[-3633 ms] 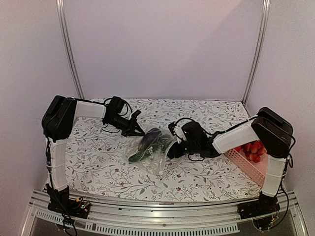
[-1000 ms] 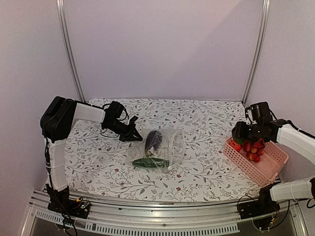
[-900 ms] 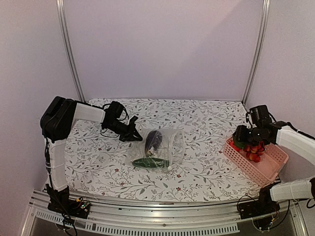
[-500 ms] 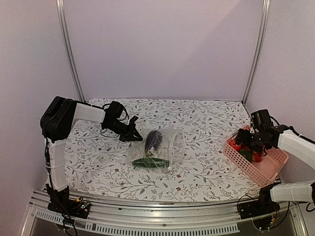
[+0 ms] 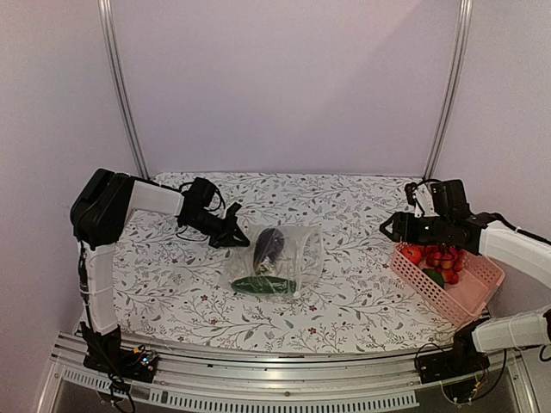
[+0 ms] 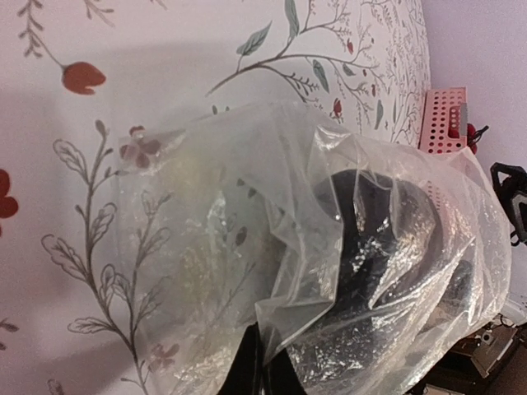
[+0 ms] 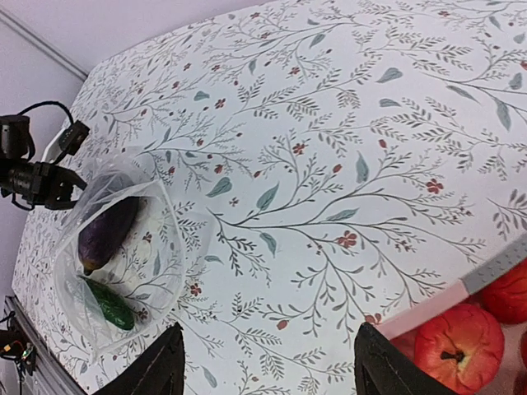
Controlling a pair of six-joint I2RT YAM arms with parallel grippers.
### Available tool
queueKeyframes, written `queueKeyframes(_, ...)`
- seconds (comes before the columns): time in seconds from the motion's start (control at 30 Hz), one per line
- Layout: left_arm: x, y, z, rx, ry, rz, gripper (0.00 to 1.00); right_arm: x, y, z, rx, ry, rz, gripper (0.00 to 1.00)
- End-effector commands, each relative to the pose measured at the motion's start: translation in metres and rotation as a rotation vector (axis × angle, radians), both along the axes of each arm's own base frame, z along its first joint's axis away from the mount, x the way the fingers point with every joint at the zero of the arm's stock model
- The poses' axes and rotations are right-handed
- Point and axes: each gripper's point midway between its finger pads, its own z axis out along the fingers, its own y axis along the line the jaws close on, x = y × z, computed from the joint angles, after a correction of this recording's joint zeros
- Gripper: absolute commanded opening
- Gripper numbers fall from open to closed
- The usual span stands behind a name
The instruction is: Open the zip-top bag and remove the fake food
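The clear zip-top bag [image 5: 303,251] lies mid-table with a dark purple eggplant [image 5: 268,244] and a green cucumber [image 5: 263,285] inside. My left gripper [image 5: 238,235] is shut on the bag's left edge; in the left wrist view its fingers [image 6: 247,374] pinch a fold of plastic [image 6: 247,271] in front of the eggplant [image 6: 387,214]. My right gripper [image 5: 392,229] hovers open and empty just left of the basket. From the right wrist, its fingertips [image 7: 156,370] frame bare cloth, with the bag [image 7: 160,239], eggplant [image 7: 107,230] and cucumber [image 7: 107,303] at the left.
A pink lattice basket [image 5: 469,297] at the table's right edge holds red fruits [image 5: 443,258] and a green piece [image 5: 435,277]; its rim [image 7: 486,280] and red fruits [image 7: 461,341] show in the right wrist view. Metal posts stand at the back corners.
My right gripper dipped into the basket, then rose and swung left out over the table. A green piece now lies in the basket. The left arm has barely moved, but the bag now lies flatter.
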Motion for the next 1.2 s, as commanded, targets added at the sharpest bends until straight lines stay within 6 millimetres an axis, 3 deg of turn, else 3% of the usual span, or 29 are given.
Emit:
queueKeyframes(0.0,0.001,0.003,0.005,-0.015,-0.01,0.013,0.0,-0.002,0.062,0.003,0.112,0.006,0.187,0.68)
queueKeyframes(0.1,0.0,0.004,0.005,-0.013,-0.011,0.015,0.0,-0.003,0.098,0.008,0.165,0.021,0.245,0.68)
queueKeyframes(0.37,0.001,0.003,0.007,-0.032,-0.007,0.048,0.0,0.007,0.166,-0.019,0.337,0.224,0.316,0.65)
queueKeyframes(0.47,0.001,0.003,0.008,-0.039,-0.005,0.064,0.0,0.012,0.18,-0.035,0.375,0.292,0.326,0.62)
queueKeyframes(0.7,-0.002,0.0,0.008,-0.042,-0.006,0.069,0.0,0.021,0.216,-0.048,0.41,0.35,0.377,0.56)
queueKeyframes(1.03,-0.01,-0.018,0.009,-0.061,-0.001,0.053,0.0,0.019,0.258,-0.084,0.431,0.46,0.421,0.53)
queueKeyframes(1.17,-0.015,-0.025,0.01,-0.065,-0.003,0.038,0.0,0.023,0.269,-0.088,0.443,0.471,0.428,0.55)
